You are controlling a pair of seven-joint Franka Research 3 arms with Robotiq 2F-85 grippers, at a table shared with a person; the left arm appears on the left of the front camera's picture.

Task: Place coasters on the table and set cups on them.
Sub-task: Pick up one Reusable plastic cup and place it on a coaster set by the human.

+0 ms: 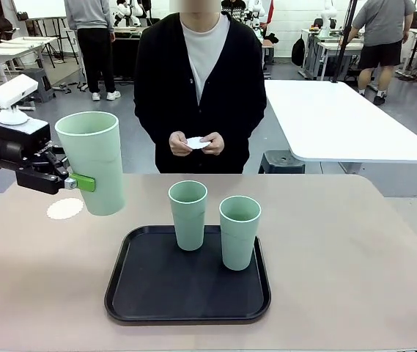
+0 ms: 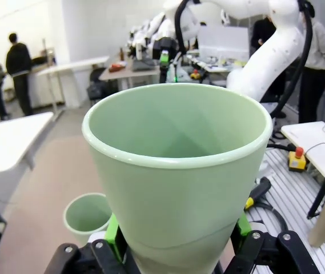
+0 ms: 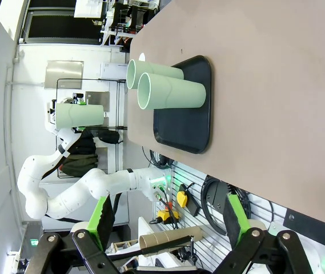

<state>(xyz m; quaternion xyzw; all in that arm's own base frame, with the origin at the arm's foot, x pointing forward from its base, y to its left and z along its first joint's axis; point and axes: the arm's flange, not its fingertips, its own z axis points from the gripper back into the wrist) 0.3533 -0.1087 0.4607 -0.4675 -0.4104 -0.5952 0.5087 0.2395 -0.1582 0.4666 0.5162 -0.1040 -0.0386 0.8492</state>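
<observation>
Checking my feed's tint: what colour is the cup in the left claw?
Pale mint green cup; left wrist view shows it best.

1. Left gripper: black body, green pads, silver screw.
2. Right gripper: black linkage fingers, green pads, silver screws.
3. Left arm: white, rounded segments.
4. Person: black cardigan, white top, long sleeves.

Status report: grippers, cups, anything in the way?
Left gripper shut on cup, in air near coaster on table. Right gripper open. Two cups on black tray; person's hands hold another coaster.
</observation>
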